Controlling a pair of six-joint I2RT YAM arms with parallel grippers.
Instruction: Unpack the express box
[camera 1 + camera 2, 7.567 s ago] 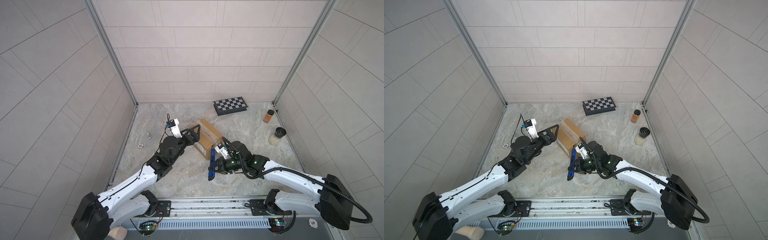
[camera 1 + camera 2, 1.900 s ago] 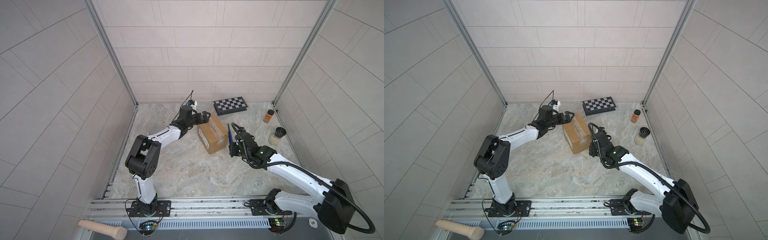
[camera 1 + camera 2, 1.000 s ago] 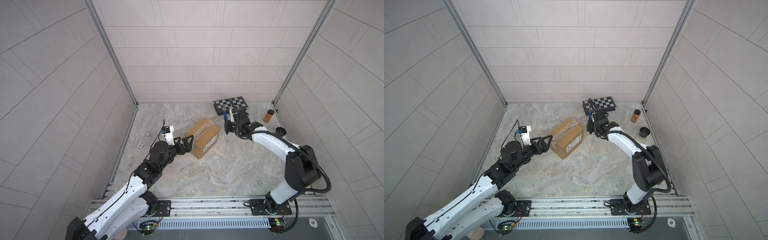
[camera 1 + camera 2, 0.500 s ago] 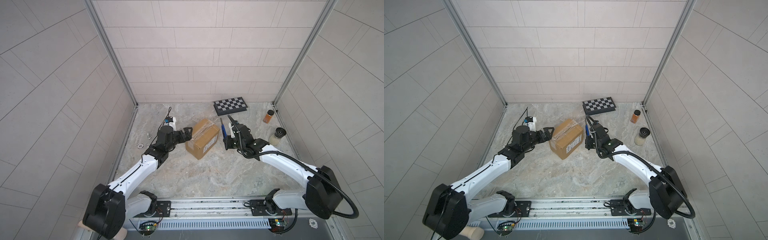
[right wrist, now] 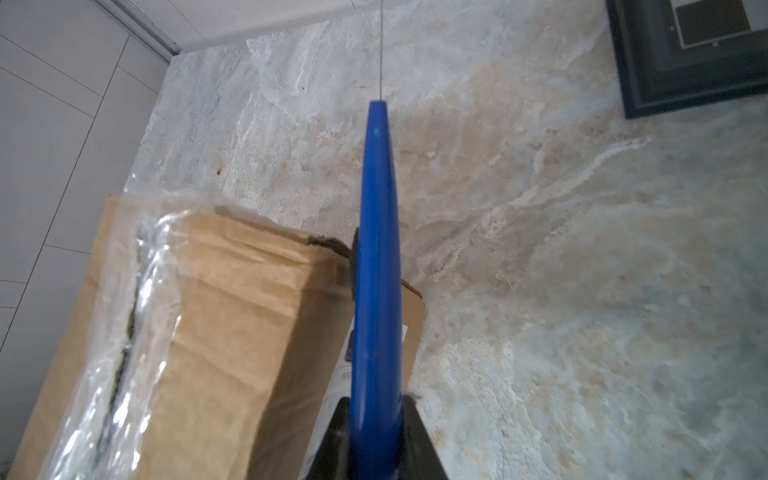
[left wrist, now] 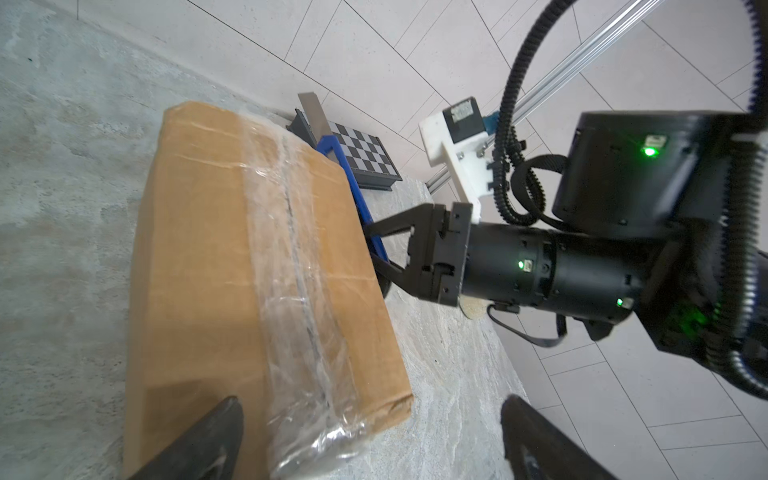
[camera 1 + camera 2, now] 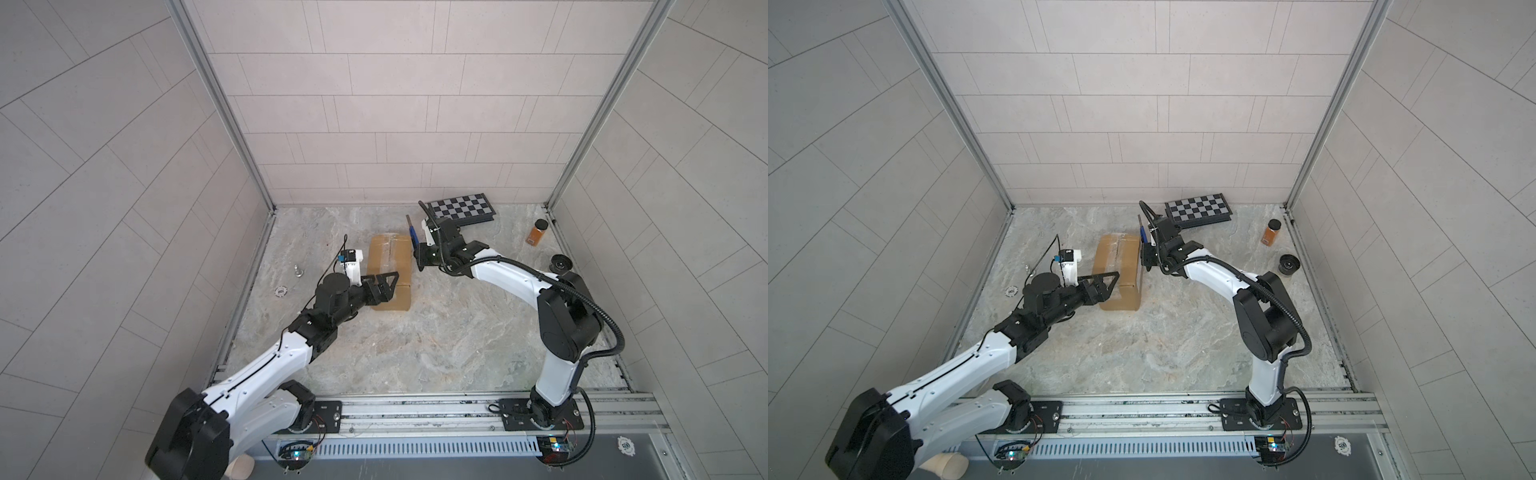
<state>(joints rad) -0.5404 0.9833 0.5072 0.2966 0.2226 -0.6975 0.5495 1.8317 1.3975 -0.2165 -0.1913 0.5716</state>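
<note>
- Since half a second earlier, the box (image 7: 390, 266) has swung from a slant to lie straight. Its long side now runs up and down at the centre of both top views. The right arm's elbow has swung in toward the middle.
- It rests flat on the stone floor (image 7: 436, 345) with its flaps shut and clear tape (image 6: 291, 270) running along the top seam.
- The left claw (image 7: 392, 284) is spread wide at the box's lower left. One finger reaches across the near end of the lid. I cannot tell whether it touches the cardboard.
- The right claw (image 7: 420, 258) pinches a blue-handled knife (image 7: 412, 235). The blade points toward the upper edge of the frame, just beside the box's upper right side.
- Judged from this, the step in hand is squaring up the box and lining up the knife. No cut looks under way.
- The next move likely calls for carrying the blade tip over to the seam and drawing it shallowly along the tape. The left claw would have to keep the box from sliding.
- The left wrist view shows the crinkled tape close up, with the right claw (image 6: 374, 245) behind the box's far edge.
- The right wrist view alone shows a pale label (image 5: 340, 374) on the side nearest the knife (image 5: 376, 249). It also shows a dark line under the tape, which may or may not be a slit.
- The top views show the checkered board (image 7: 463, 208) at upper right.
</note>
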